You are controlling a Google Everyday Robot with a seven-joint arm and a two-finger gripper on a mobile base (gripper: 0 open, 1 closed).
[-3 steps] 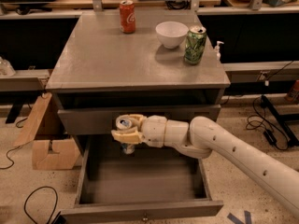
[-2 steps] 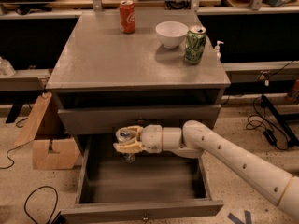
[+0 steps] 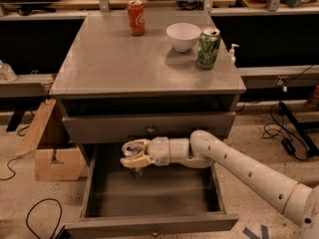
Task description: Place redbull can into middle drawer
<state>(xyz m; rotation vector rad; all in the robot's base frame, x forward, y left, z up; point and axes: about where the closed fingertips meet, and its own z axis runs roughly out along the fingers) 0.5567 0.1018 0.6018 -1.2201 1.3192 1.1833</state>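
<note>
A white robot arm reaches into the open middle drawer (image 3: 164, 195), its end effector (image 3: 130, 155) clenched around a slim silver-and-blue can (image 3: 131, 149) held roughly upright over the drawer's rear left. On the table (image 3: 119, 59) above stand a red cola can (image 3: 136, 17), a white bowl (image 3: 183, 36) and a green can (image 3: 208, 48).

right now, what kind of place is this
Probably a robotics lab: workbenches behind, loose cables on the floor. The end effector holds the redbull can over the open middle drawer.
</note>
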